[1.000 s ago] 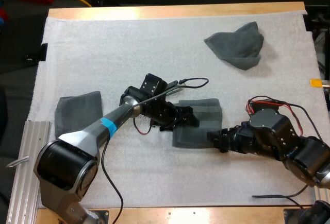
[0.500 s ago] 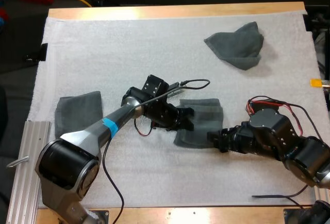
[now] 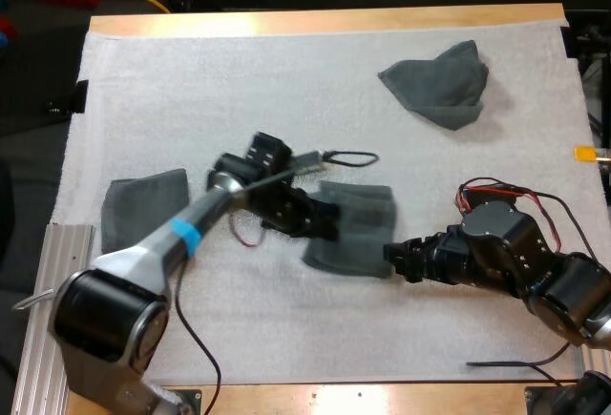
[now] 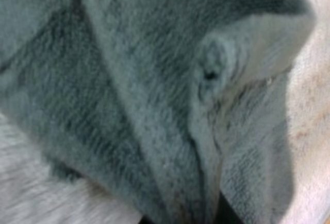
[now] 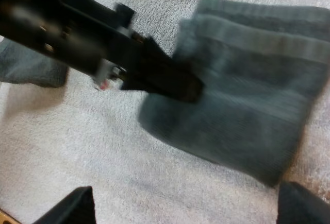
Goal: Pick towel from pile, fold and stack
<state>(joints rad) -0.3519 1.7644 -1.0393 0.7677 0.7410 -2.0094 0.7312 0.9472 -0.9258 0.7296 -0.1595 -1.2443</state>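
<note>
- Towels come first: the middle towel (image 3: 358, 229) lies on the white mat (image 3: 286, 81), near the middle of the high view and a little to the right. It is folded over, with a few soft ridges.
- My left end effector (image 3: 325, 221) is at this towel's left edge. It is clenched on the cloth there.
- Seen from the left wrist, the grey-green cloth is bunched up very close, with a long fold and a small curled corner.
- My right end effector (image 3: 389, 257) is at the lower right of the high view, just beside the middle towel's lower right corner.
- Its two black fingers (image 5: 77, 206) stand wide apart. It is released and grasps nothing, with bare mat between the fingers and the middle towel lying just ahead.
- Seen from the right wrist, the left end effector's black tip sits on the near edge of the middle towel.
- One crumpled towel (image 3: 439, 81) sits in the upper right of the high view, well apart from both arms.
- One folded towel (image 3: 143, 207) lies flat at the left of the high view, near the mat's left edge and just beside my left arm.
- Wood of the bench (image 3: 325, 22) shows along the top of the high view, past the mat.
</note>
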